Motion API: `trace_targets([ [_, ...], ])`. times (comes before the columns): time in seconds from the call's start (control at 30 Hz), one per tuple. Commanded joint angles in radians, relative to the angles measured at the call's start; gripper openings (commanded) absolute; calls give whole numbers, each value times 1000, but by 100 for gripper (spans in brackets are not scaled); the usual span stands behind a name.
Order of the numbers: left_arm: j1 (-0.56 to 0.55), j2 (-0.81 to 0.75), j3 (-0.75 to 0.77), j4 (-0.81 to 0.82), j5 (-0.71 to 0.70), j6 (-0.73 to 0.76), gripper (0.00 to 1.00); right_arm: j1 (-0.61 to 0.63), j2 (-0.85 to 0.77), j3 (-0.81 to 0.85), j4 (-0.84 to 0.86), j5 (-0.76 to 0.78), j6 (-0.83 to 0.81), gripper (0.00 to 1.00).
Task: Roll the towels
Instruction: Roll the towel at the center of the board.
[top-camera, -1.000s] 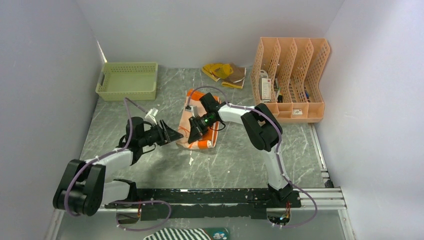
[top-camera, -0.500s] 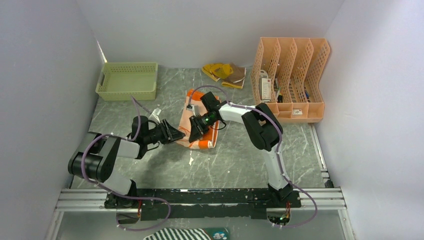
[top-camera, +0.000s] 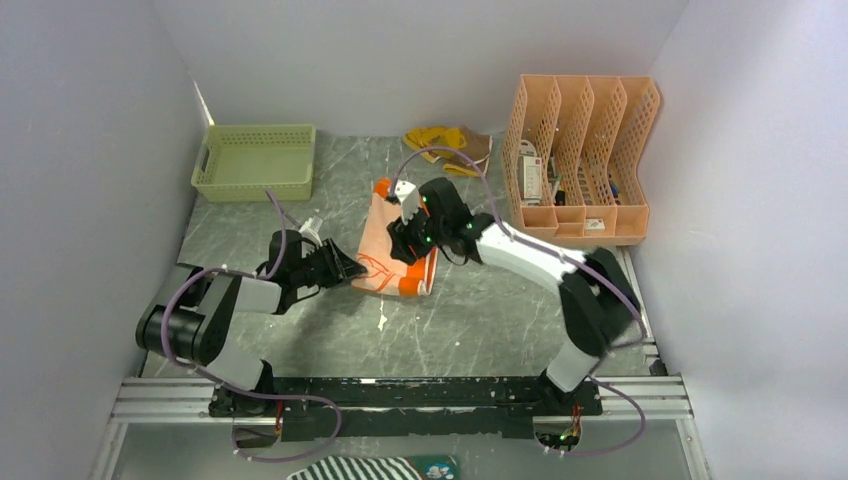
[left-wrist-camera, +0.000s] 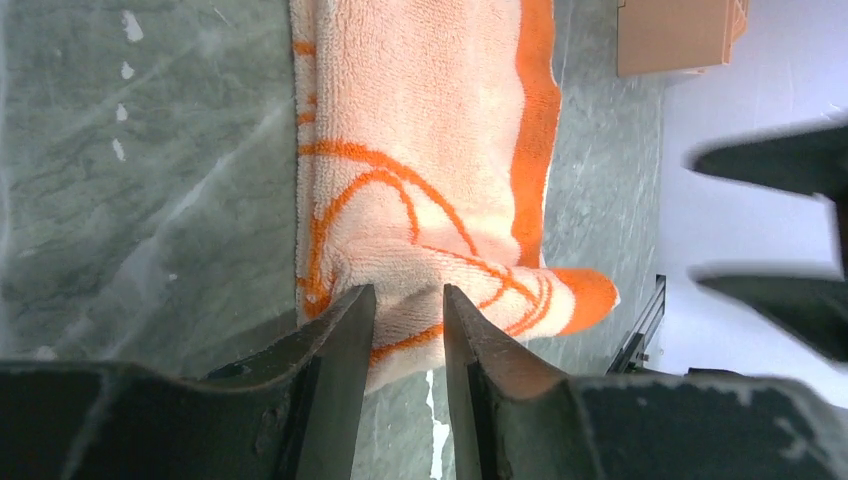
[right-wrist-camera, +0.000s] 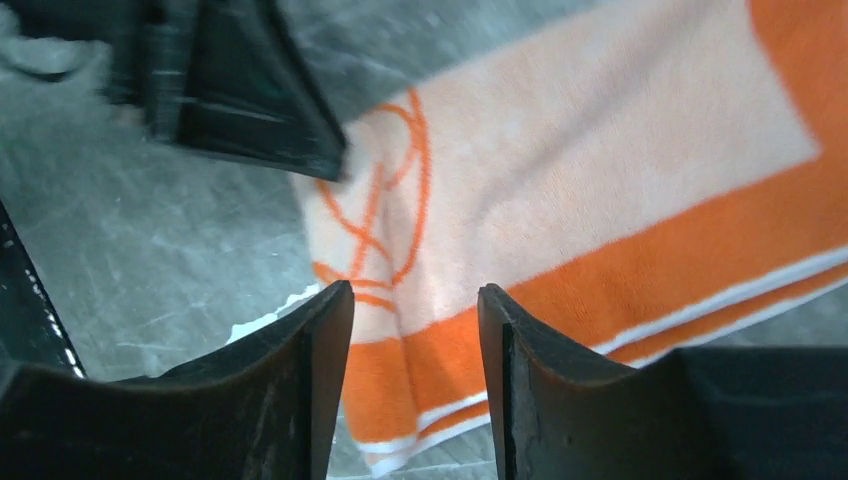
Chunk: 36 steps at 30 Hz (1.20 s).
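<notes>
A grey marbled table (top-camera: 480, 320) is seen, with a peach slotted plastic organiser (top-camera: 585, 150) at its far right and a pale green perforated plastic basket (top-camera: 250, 185) at its far left. An orange terry towel (top-camera: 378, 262) with a cream panel is laid mid-table. A crumpled yellow-and-brown cloth towel (top-camera: 440, 140) is left by the back wall, beside the organiser. The orange one's left edge is between the still-closing fingers of the left gripper (left-wrist-camera: 408, 310). The right gripper (right-wrist-camera: 415, 330) is held spread above its near end.

No words or numbers can be read. The orange towel (top-camera: 395, 262) shows only curved orange lines on cream, and labels inside the peach file organizer (top-camera: 585, 150) beside it are too small.
</notes>
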Motion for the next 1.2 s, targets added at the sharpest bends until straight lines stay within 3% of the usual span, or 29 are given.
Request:
trace_targets([
  [0.0, -34, 58, 19, 24, -44, 19, 44, 151, -189, -175, 248, 195, -193, 50],
  [0.13, -45, 87, 28, 17, -61, 22, 42, 227, -241, -284, 297, 158, -326, 51],
  [0.5, -48, 93, 64, -102, -121, 69, 40, 327, -73, -276, 303, 237, -479, 50],
  [1.17, -48, 117, 110, -194, -127, 124, 41, 314, 57, -320, 337, 458, -497, 47],
])
